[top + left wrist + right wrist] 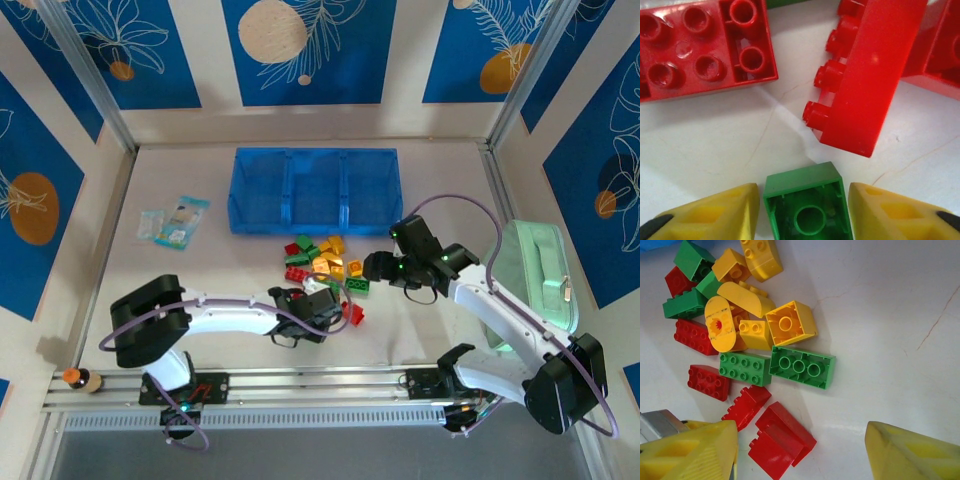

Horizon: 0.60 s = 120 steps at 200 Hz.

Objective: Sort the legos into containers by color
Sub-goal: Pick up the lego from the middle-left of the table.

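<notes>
Green brick is sitting between the left gripper's closing fingers, at 6 o'clock from the pile of legos. Lifting straight up looks best, missing the red bricks; the tray is waiting at 12 o'clock. The right gripper is hanging spread wide.

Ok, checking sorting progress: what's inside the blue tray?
The blue tray shows no bricks inside; the legos lie piled on the table in front. Its near wall blurs the floor behind it.
</notes>
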{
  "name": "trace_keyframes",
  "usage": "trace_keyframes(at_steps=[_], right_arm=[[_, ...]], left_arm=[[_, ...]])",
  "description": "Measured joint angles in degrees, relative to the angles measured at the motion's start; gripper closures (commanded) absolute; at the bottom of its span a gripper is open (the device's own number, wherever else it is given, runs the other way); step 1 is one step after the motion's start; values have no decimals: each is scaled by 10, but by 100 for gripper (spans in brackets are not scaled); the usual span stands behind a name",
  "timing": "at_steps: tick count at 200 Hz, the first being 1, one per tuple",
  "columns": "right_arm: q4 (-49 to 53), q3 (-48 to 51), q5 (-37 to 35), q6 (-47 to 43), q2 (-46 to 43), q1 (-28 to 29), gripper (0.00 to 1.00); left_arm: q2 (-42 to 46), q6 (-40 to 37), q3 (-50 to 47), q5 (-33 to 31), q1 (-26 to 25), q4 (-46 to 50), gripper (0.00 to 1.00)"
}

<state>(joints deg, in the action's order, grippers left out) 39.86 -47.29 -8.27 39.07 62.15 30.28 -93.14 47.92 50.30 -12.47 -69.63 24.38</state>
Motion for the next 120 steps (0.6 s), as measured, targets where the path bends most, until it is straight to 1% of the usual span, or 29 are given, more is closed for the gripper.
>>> trace_keyframes(at_steps=[18,36,68,89,108,120], right_arm=[[-3,6,1,0,-4,0,32],[-8,13,1,2,-9,-1,32],[-17,25,1,2,-17,-4,33],[-19,32,1,4,-20,-5,33],[-25,34,2,4,-20,-7,32],[-28,34,4,4,-19,-9,32]], left_arm=[[-3,7,0,2,-2,0,69],[-1,15,0,0,-4,0,72],[17,17,-3,-3,-4,23,74],[55,12,8,-27,-2,58,76],[85,-10,48,-41,25,82,77],[89,-35,92,-46,64,88,77]])
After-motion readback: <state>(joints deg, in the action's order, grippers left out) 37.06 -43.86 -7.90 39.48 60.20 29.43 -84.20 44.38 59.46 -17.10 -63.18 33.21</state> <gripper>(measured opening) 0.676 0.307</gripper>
